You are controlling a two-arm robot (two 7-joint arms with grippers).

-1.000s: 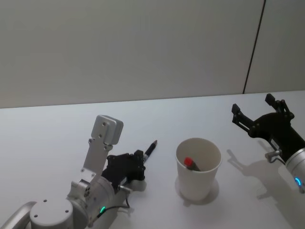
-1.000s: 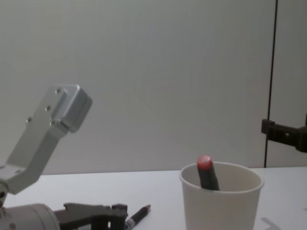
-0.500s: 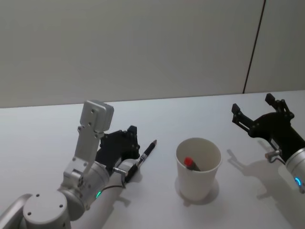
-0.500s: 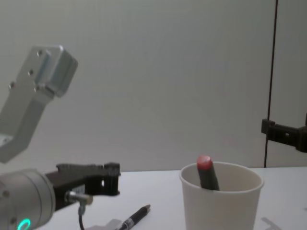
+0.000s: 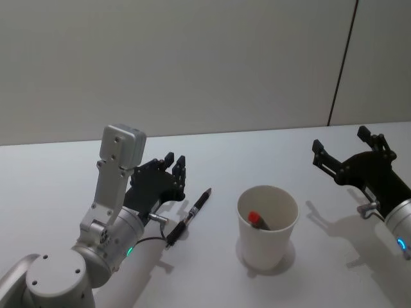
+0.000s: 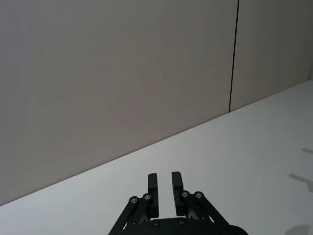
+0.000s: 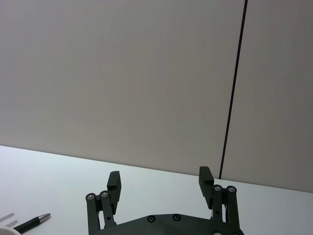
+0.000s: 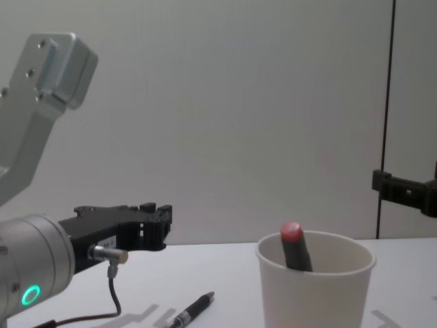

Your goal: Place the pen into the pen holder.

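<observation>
1. I am watching the left gripper (image 5: pixel 174 160) hovering above the table (image 5: pixel 58 173), just left of the pen (image 5: pixel 191 215) and not touching it.
2. In the left wrist view, the left gripper (image 6: pixel 165 182) is showing its fingers (image 6: pixel 153 183) drawn nearly together, with only a thin gap between them. They are gripping nothing.
3. The pen is lying flat on the table between the left gripper and the pen holder (image 5: pixel 266 250), with its dark tip pointing away from the robot and slanting to the right.
4. From the chest view I am seeing the pen (image 8: pixel 193 309) lying low in front, left of the pen holder (image 8: pixel 314 301) and apart from it.
5. The pen holder is standing upright on the table. A red-capped marker (image 5: pixel 254 218) is leaning inside it, and its cap is poking above the rim in the chest view.
6. The right gripper (image 5: pixel 343 142) is hanging off to the right, well apart from the pen holder, with its fingers spread wide and holding nothing — the right wrist view is showing the same wide spread.
</observation>
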